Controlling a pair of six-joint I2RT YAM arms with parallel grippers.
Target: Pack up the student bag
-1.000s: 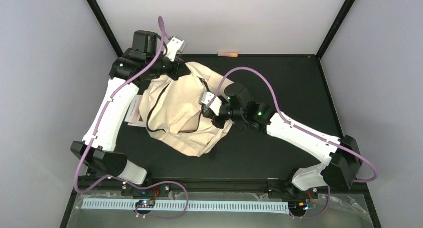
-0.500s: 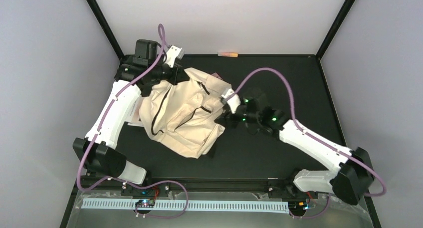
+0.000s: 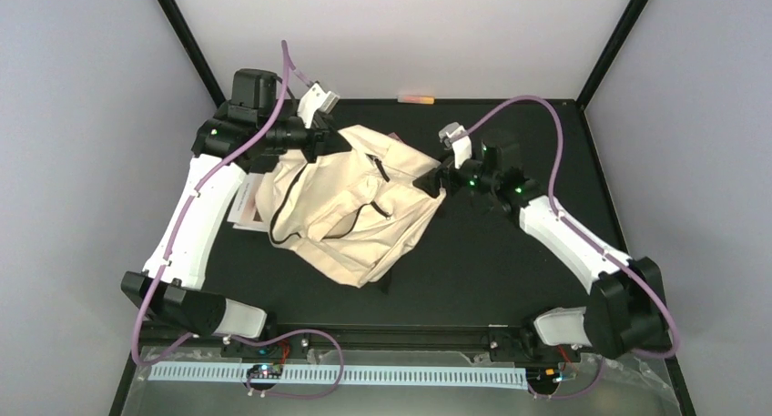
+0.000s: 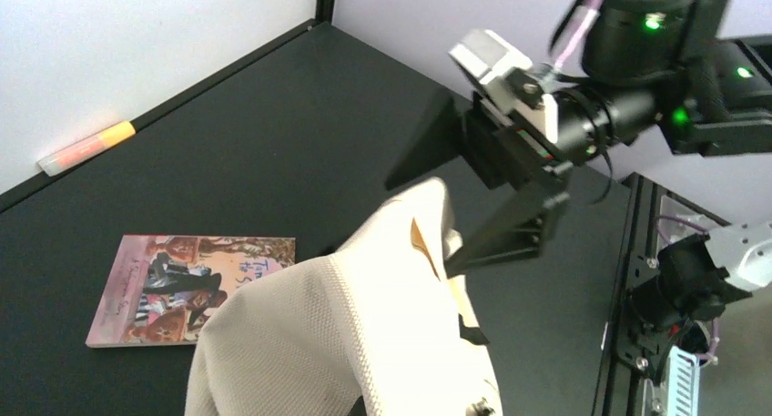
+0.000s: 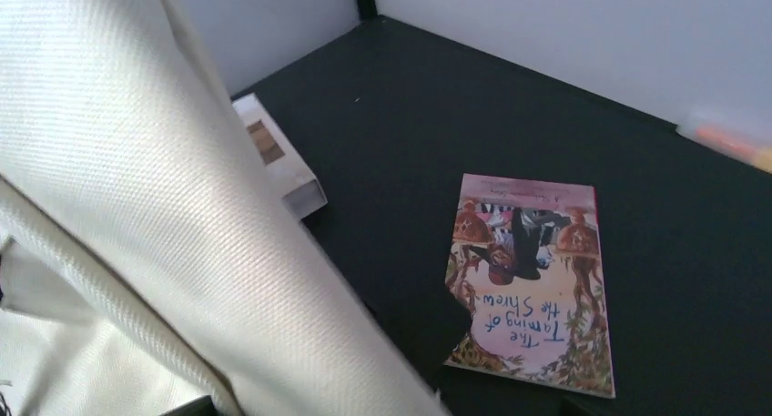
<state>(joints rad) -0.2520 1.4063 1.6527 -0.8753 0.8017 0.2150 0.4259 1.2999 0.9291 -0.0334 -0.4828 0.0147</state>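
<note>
The student bag is a cream fabric backpack with dark zippers, lying crumpled at the centre left of the black table. My left gripper sits at the bag's far left top edge and holds the fabric up. In the left wrist view the raised cloth hides its fingers. My right gripper stands open at the bag's right corner. The left wrist view shows the right gripper with its fingers spread above and below the bag's tip. In the right wrist view the bag fills the left side.
A paperback, The Taming of the Shrew, lies flat behind the bag, also seen as the paperback. A white booklet lies under the bag's left side. An orange-pink marker rests at the back wall.
My right gripper has opened, let go of the bag's front and moved back and right to the bag's right corner. The bag has spread out to the right. The left arm shifted only slightly.
</note>
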